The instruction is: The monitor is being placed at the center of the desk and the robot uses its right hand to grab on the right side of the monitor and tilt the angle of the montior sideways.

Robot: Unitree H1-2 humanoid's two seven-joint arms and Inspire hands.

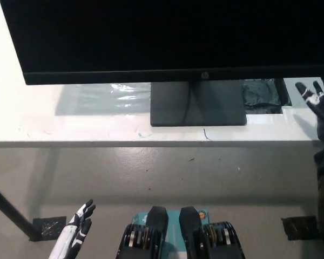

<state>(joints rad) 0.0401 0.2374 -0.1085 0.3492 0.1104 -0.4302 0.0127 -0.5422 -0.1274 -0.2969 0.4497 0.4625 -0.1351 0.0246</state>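
Reaching up at the far right edge, the black right hand (319, 100) hovers with its fingers (304, 91) spread and grasping nothing, just below the monitor's lower right bezel and apart from it. The monitor (173, 38) fills the top of the view, its dark screen blank, a small round logo centred on the bottom bezel. Beneath that logo sits the monitor's flat rectangular base (198, 103), planted on the white desk (70, 129), near the desk's front edge. To the left of the base lies a pale, shiny plastic sheet (105, 96) flat on the desk, running under the monitor's bezel. To the right of the base, a dark crumpled patch (264, 94) rests on the desk, between the base and the right hand. Down past the desk's front edge is grey floor, and the white left hand (80, 220) rests there low at the left, well apart from the monitor, fingers loosely apart and holding nothing. A black desk leg (11, 211) slants beside it, ending at a dark floor plate (48, 226).
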